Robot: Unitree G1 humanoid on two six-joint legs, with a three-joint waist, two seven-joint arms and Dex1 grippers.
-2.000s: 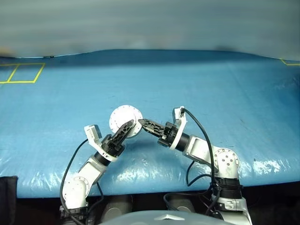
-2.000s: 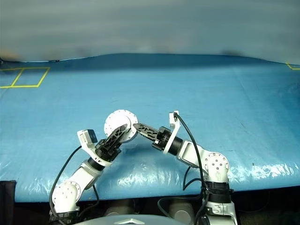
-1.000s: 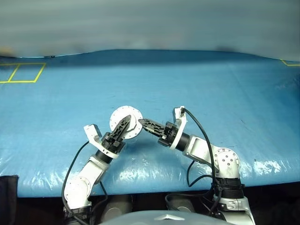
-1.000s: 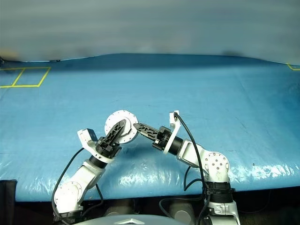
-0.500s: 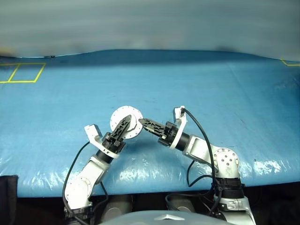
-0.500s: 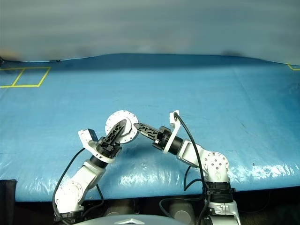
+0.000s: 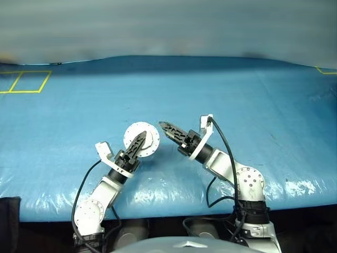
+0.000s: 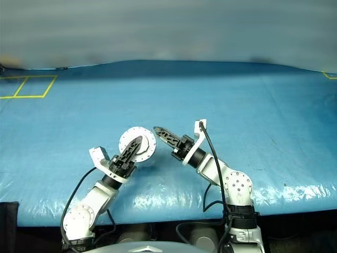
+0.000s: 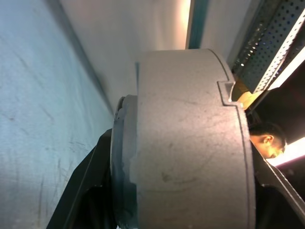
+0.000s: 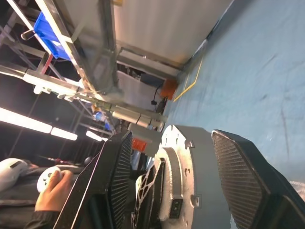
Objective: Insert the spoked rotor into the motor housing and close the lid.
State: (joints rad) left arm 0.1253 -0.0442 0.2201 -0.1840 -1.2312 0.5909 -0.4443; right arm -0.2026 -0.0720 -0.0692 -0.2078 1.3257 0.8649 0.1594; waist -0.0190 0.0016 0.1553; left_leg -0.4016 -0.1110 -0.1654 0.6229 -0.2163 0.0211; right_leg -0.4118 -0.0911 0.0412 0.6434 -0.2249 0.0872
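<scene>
My left gripper [image 7: 142, 137] is shut on the motor housing [image 7: 141, 140], a short round silver cup held flat just above the blue table. In the left wrist view the housing's grey side wall [image 9: 190, 143] fills the space between the black fingers [image 9: 88, 191]. The lid [image 7: 149, 139] lies flat on the housing, its plain pale face with small rim holes turned towards the head camera. The right gripper [image 7: 165, 127] stands open just to the right of the housing and apart from it. In the right wrist view the housing [image 10: 183, 181] shows between its spread fingers. The spoked rotor is hidden.
The blue tarp-covered table [image 7: 237, 95] stretches wide on all sides, with its front edge close to me. A yellow taped square [image 7: 23, 81] marks the far left corner. A person's hand holding a controller [image 10: 50, 183] and metal shelving [image 10: 86, 52] show beyond the table.
The right gripper has opened and drawn back from the housing's rim, forward and to the right. The left gripper has sunk slightly with the housing still in its grip.
</scene>
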